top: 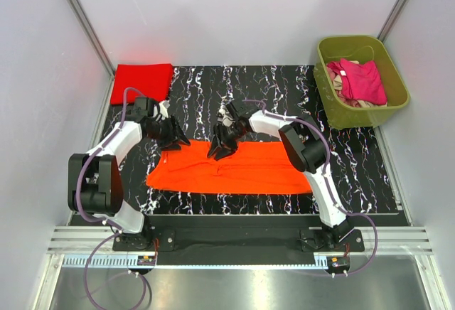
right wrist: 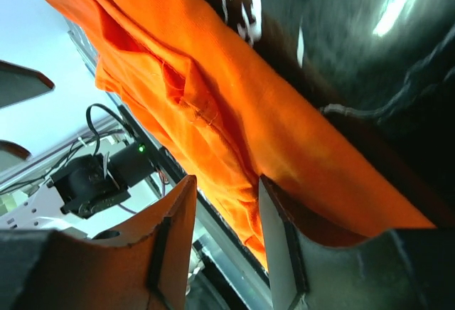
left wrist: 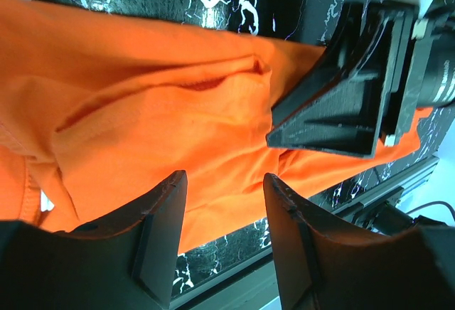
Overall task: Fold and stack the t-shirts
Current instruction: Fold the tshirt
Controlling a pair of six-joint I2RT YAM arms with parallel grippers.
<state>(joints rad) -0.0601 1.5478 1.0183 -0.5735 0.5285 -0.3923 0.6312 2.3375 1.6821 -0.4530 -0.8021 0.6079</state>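
Note:
An orange t-shirt (top: 234,171) lies as a long, wrinkled band across the black marbled mat (top: 284,100). A red t-shirt (top: 142,80) sits folded at the back left corner. Magenta (top: 364,81) and beige shirts fill the green tub. My left gripper (top: 181,141) hovers over the orange shirt's back left edge; in the left wrist view it (left wrist: 226,178) is open with nothing between its fingers. My right gripper (top: 215,152) is low over the shirt's middle. In the right wrist view it (right wrist: 227,180) is open, one finger (right wrist: 281,232) close against the orange cloth (right wrist: 213,104).
The olive-green tub (top: 327,97) stands at the back right, partly off the mat. White walls close in the left, back and right sides. A metal rail (top: 234,242) with both arm bases runs along the near edge. My right gripper's black body (left wrist: 341,104) shows in the left wrist view.

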